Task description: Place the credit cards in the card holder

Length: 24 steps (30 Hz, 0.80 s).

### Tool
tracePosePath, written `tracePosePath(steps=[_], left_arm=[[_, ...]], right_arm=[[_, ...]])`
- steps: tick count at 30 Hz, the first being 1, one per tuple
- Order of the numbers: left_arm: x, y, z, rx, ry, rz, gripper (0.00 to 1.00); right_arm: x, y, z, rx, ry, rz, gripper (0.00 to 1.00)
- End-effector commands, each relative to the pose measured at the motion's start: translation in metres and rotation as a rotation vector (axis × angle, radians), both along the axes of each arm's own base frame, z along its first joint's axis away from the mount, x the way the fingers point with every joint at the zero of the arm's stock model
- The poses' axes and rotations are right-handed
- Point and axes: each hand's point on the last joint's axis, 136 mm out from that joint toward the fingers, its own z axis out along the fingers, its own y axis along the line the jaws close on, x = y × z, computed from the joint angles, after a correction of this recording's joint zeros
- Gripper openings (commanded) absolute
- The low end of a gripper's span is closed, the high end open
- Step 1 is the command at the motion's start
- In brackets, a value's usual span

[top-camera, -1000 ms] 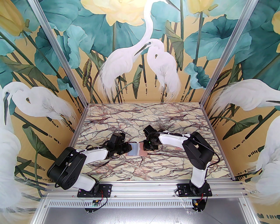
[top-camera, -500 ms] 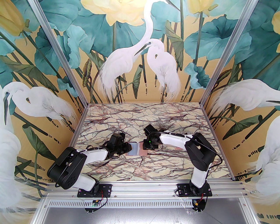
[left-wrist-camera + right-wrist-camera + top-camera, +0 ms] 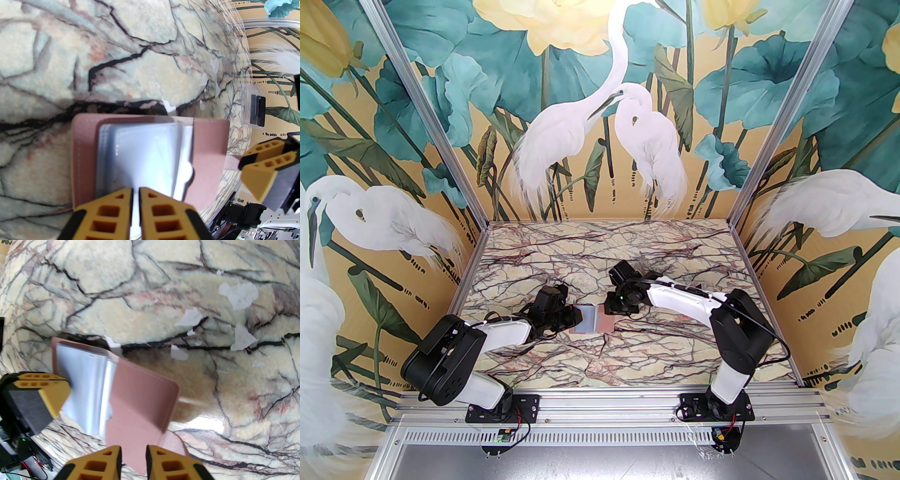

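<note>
**Item: card holder** [image 3: 605, 323], dusty pink, lying opened flat on the tabletop [image 3: 590, 253], midway between the two arms.
- Layout: its spread runs left to right, from one claw to the other. The fold line runs away from the arm bases.
- Left half: pale leaves [image 3: 140, 150], shiny grey-blue, stacked.
- Right half: plain pink cover [image 3: 140, 399], with the closing tab [image 3: 232, 163] sticking out of its right edge.

**Item: left claw** [image 3: 135, 191], at the holder's left edge.
- State: clenched to a slit, with the outer edge of the pale leaves in that slit. Judged to be pinching a leaf of the holder.

**Item: right claw** [image 3: 133, 451], at the holder's right edge.
- State: jaws a little parted, with the edge of the pink cover between them. Whether they grip cannot be told.

**Item: credit cards.** These cannot be told apart from the pale leaves, and no loose one can be made out.

**Note on the coming move:** each arm is at its own side of the holder. A card would probably have to go in along the holder's left-right axis, towards the fold.
</note>
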Motion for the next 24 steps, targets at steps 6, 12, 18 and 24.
tracePosePath(steps=[6, 12, 18, 24], left_arm=[[-0.011, 0.014, -0.02, 0.05, 0.062, 0.033, 0.16], [-0.011, 0.014, -0.019, 0.048, 0.064, 0.032, 0.16], [-0.011, 0.014, -0.019, 0.046, 0.059, 0.032, 0.17], [-0.012, 0.014, -0.019, 0.046, 0.059, 0.031, 0.17]], right_arm=[[0.005, 0.006, 0.03, 0.047, -0.044, -0.022, 0.3], [0.007, 0.008, 0.041, 0.072, -0.059, -0.031, 0.31], [0.009, 0.006, 0.052, 0.076, -0.085, -0.035, 0.31], [0.021, -0.035, 0.066, -0.032, -0.144, -0.09, 0.32]])
